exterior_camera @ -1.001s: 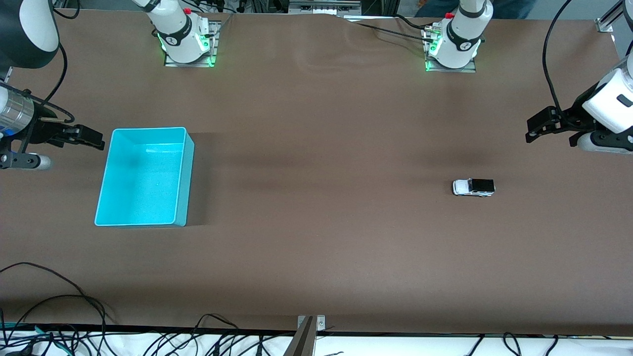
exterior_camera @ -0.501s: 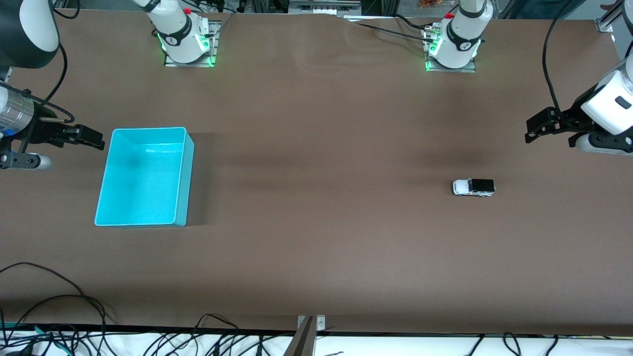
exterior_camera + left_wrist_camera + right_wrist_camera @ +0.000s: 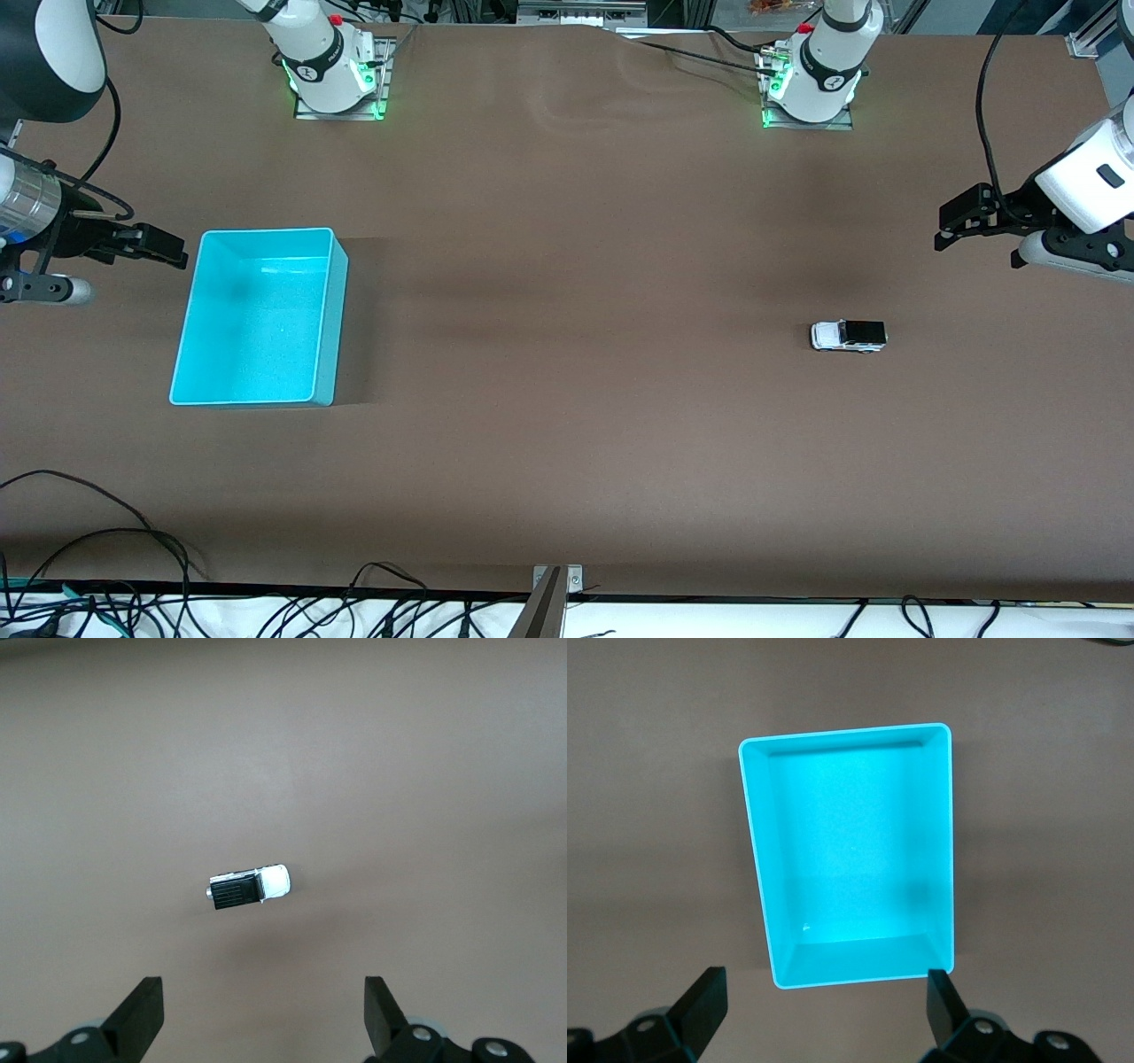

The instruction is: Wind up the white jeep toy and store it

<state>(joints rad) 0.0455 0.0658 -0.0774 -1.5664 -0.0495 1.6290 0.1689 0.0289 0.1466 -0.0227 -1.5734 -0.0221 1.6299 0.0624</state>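
Brown covering spread over the whole tabletop (image 3: 567,399), wrinkled a little between the two arm bases. Toward the right arm's end sat a turquoise bin (image 3: 330,319), rectangular and open-topped, with nothing inside it; the right wrist view showed its bare floor and rounded rim.

Over the tabletop edge at the right arm's end, just beside the bin, hung the right gripper (image 3: 164,248). Its jaws stood wide apart, holding and touching nothing, and its two dark fingertips (image 3: 700,1005) framed the bin from above. That arm waited.

At the left arm's end, the left gripper (image 3: 961,217) hung in the air over bare tabletop, well apart from the toy. Its jaws were likewise spread wide and empty, the fingertips (image 3: 142,1014) showing on either side of the toy in the left wrist view.

Smallest of all, the white jeep toy (image 3: 849,336) stood on its wheels on the tabletop toward the left arm's end, well apart from the bin, its black ribbed rear turned toward that arm's end.

Compared with a second before, the left gripper, the toy, the bin and the right gripper had kept their places.
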